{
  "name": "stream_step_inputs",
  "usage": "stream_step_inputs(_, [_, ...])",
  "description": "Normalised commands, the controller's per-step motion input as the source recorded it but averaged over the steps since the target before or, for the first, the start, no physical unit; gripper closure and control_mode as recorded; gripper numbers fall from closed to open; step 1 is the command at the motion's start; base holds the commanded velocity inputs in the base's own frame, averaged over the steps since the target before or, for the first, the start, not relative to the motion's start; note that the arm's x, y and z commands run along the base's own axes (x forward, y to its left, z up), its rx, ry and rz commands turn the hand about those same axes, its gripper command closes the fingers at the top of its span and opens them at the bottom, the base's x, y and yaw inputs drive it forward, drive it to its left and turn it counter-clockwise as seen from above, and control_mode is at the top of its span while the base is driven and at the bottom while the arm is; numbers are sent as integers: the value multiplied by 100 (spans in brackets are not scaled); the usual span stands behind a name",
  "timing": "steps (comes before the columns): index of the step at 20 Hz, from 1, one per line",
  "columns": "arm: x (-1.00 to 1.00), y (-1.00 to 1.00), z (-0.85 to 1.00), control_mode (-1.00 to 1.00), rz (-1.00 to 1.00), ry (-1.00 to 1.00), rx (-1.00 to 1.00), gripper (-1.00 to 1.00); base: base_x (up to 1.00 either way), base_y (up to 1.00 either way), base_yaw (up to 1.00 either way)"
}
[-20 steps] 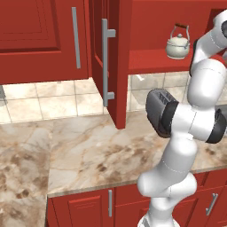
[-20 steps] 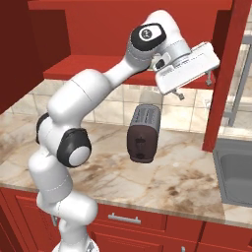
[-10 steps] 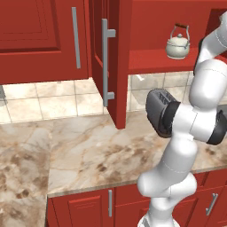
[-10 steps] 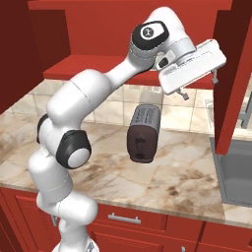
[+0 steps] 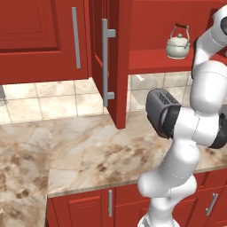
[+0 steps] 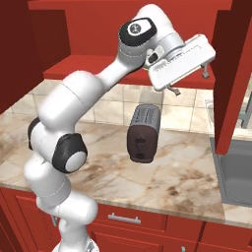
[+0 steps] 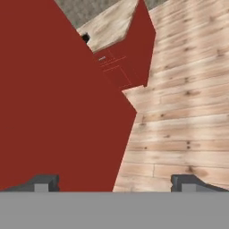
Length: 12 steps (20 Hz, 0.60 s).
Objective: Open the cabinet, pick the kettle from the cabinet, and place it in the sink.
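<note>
The tall red cabinet (image 5: pixel 150 20) stands open, with its left door (image 5: pixel 120 66) swung out toward me. The cream-white kettle (image 5: pixel 178 44) sits upright on the red shelf (image 5: pixel 155 62) inside. My gripper (image 6: pixel 189 81) is raised in front of the shelf, just left of the open right door (image 6: pixel 231 74). Its fingers are spread wide with nothing between them. In the hand view the gripper (image 7: pixel 115 183) is open too, looking past a red door panel (image 7: pixel 58 112) down to the wooden floor. A corner of the grey sink (image 6: pixel 238 172) lies at the right.
A boxy grey and dark-brown toaster (image 6: pixel 142 133) stands on the marble counter (image 5: pixel 88 150) under the shelf, close to my arm. A shut red cupboard with a grey handle (image 5: pixel 76 37) hangs to the left. Tiled wall runs behind the counter.
The right door swung slightly wider open. My open hand shifted a little near the door's edge. The kettle stayed put.
</note>
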Motion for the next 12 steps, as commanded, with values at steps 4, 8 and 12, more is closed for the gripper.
stream_step_inputs(4, [-17,51,7,-100,17,10,-5,-100,0,0,0])
stream_step_inputs(8, [-22,55,3,-100,22,11,-6,-100,0,0,0])
stream_step_inputs(12, [-23,57,6,-100,24,11,-4,-100,0,0,0])
